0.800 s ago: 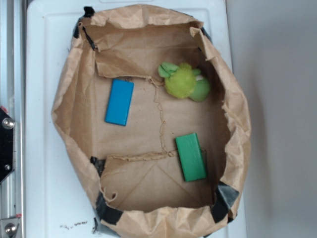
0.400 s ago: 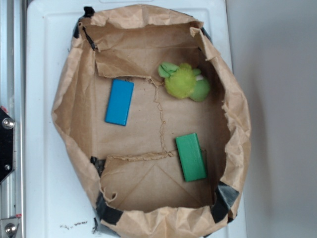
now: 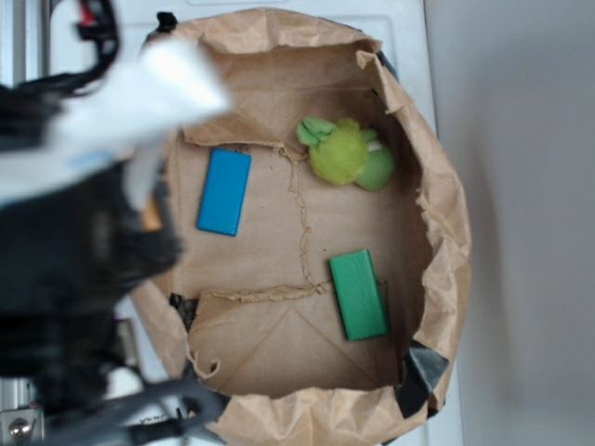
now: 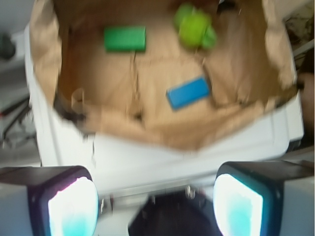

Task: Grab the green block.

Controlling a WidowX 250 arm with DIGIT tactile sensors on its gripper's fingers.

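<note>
Approach step. White counter [image 3: 84,307] carries paper bag tray [image 3: 446,223]. End effector [image 4: 155,199] outside the tray's near wall, fingers spread, empty. Green block [image 3: 359,295] flat on tray floor, untouched. Next: travel over wall, descend over block.

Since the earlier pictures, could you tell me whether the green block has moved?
No. The green block lies where it did, right of the torn seam in the paper bag.
</note>
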